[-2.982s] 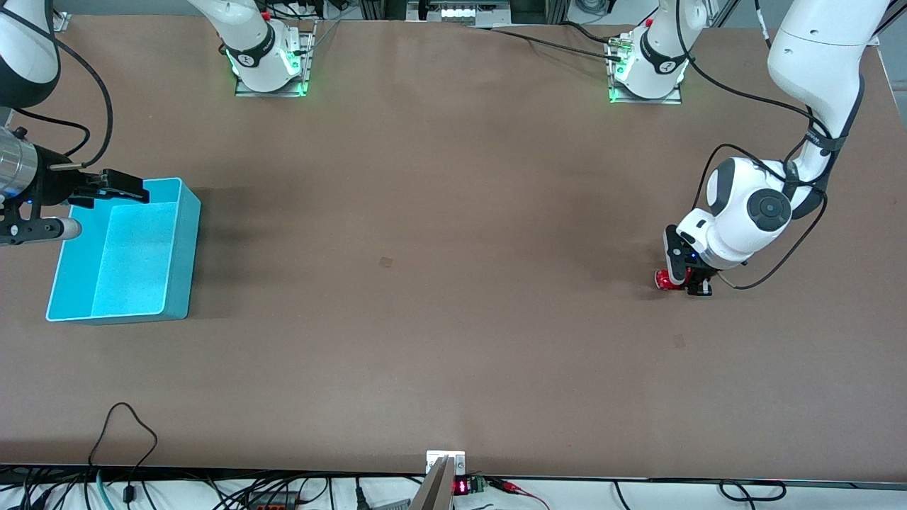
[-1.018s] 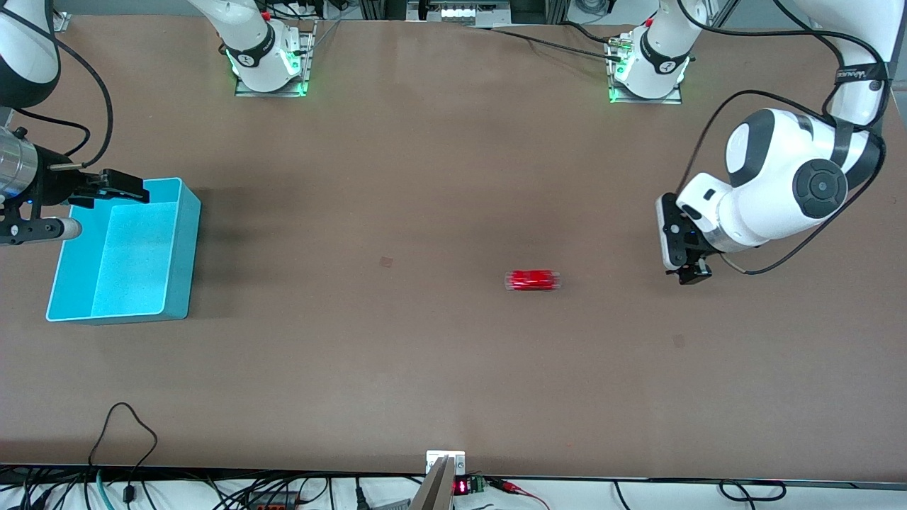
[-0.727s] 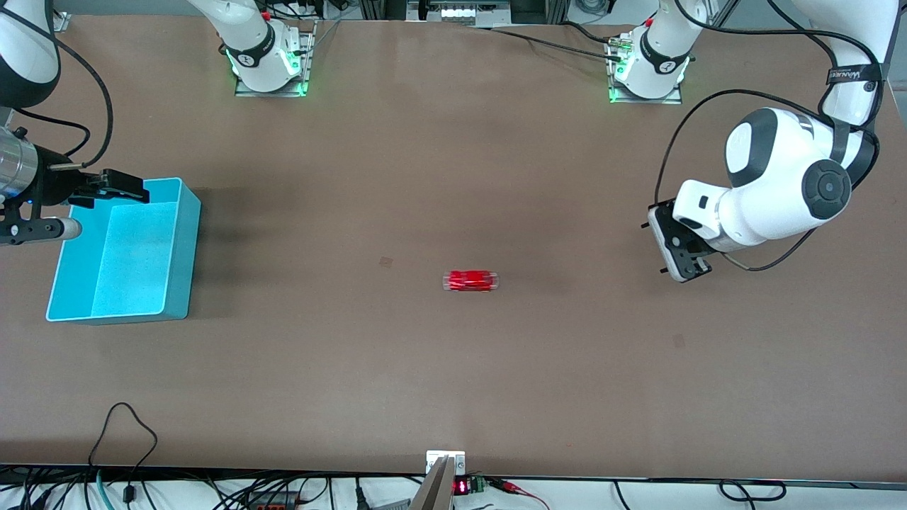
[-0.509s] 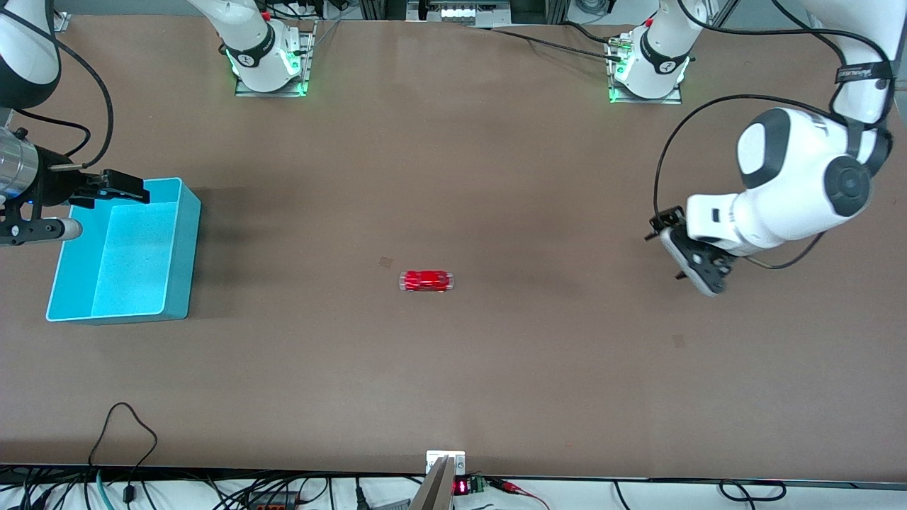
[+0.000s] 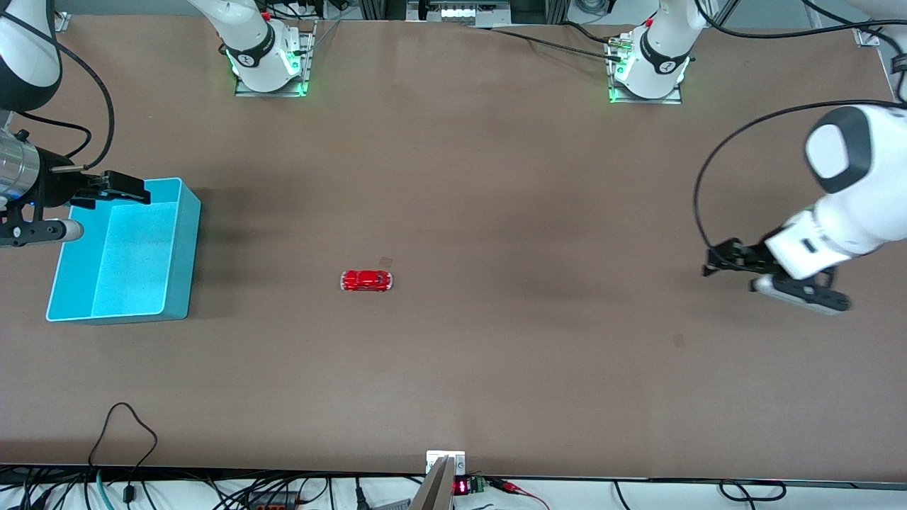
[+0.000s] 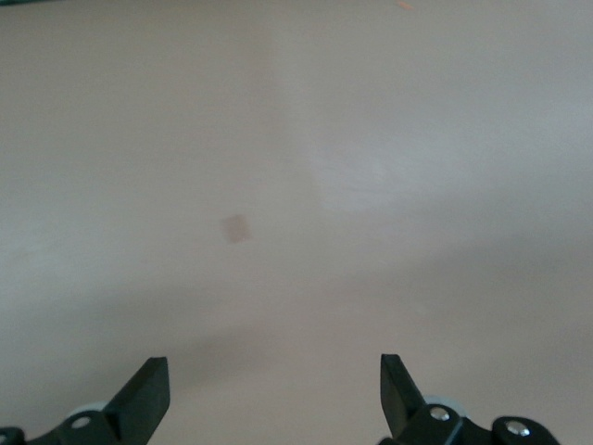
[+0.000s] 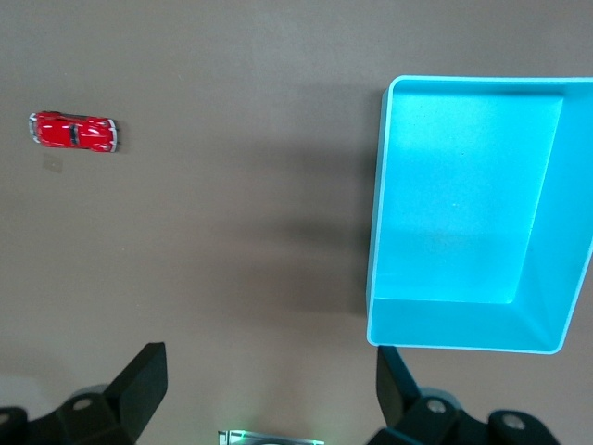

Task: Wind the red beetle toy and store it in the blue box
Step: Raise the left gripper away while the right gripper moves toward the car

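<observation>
I read the bench (image 5: 496,177) as a clock face, with twelve o'clock at the robots' bases and six o'clock at the front camera.

The tiny glossy red beetle-shaped toy car (image 5: 367,280) stands on its wheels on the brown bench top, a little toward nine o'clock from the middle. Its length runs along the nine-to-three line, and nothing touches it. A small dark square mark (image 5: 385,261) sits on the bench just beside it, toward one o'clock.

The rectangular light blue plastic box (image 5: 186,255) rests at the nine o'clock end of the bench, the right arm's end, with its open top up. The car is well apart from it, out at the box's three o'clock. My right wrist view shows the same from above: the car (image 7: 74,131) is on bare bench and the box (image 7: 463,324) is clear of it.

The right claw (image 5: 134,188) waits in the air over the twelve o'clock rim of the box. Its fingers are spread apart, as the right wrist view shows (image 7: 269,394).

The left claw (image 5: 716,261) hangs over bare bench at the three o'clock end, far from the car, and points nearly straight down. In the left wrist view its two dark fingers stand wide apart (image 6: 273,399). Below them I see only bench surface with a faint square patch (image 6: 236,227).
</observation>
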`<state>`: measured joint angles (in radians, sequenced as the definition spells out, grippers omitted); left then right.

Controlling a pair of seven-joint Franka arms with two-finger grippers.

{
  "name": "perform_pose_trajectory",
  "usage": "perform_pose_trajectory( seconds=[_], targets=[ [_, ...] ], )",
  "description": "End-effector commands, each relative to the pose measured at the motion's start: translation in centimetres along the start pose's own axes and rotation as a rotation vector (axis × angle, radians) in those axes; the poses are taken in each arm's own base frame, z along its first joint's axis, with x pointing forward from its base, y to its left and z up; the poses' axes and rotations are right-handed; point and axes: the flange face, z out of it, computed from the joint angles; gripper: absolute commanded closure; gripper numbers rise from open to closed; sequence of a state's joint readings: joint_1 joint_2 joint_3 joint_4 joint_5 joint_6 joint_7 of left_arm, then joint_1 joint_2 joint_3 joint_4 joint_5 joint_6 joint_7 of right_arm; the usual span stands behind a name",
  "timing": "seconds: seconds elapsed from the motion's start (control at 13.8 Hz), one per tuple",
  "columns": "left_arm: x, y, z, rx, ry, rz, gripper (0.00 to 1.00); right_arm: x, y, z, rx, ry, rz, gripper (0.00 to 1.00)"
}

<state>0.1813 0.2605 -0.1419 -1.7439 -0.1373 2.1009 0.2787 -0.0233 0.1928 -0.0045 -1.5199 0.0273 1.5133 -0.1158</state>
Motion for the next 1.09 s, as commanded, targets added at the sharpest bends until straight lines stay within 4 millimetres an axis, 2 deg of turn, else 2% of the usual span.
perform_pose_trajectory(
  seconds=[0.0, 0.15, 0.29, 0.51, 0.65, 0.8, 1.02],
  targets=[
    [1.3, -0.6, -3.0, 0.08, 0.004, -0.112, 0.0, 0.0, 0.2, 0.2, -0.003, -0.014, -0.005, 0.0],
    [1.3, -0.5, -5.2, 0.072, -0.01, -0.184, 0.0, 0.0, 0.2, 0.2, -0.003, -0.014, -0.004, 0.0],
    [1.1, 0.8, -9.3, 0.074, -0.004, -0.216, 0.0, 0.2, -0.2, 0.4, 0.009, -0.016, -0.013, 0.0],
    [0.4, 3.1, -13.9, 0.078, -0.022, -0.256, 0.0, 0.8, -3.0, 1.0, 0.0, -0.025, -0.06, 0.0],
    [0.1, 4.4, -16.1, 0.092, -0.04, -0.263, 0.0, 1.2, -4.9, 1.6, -0.006, -0.039, -0.091, 0.0],
    [-0.4, 4.3, -17.4, 0.095, -0.027, -0.268, 0.0, 2.0, -6.8, 3.2, -0.01, -0.065, -0.13, 0.0],
    [-1.5, 3.8, -17.5, 0.093, -0.067, -0.276, 0.0, 2.7, -8.7, 4.9, -0.004, -0.086, -0.299, 0.0]
  ],
)
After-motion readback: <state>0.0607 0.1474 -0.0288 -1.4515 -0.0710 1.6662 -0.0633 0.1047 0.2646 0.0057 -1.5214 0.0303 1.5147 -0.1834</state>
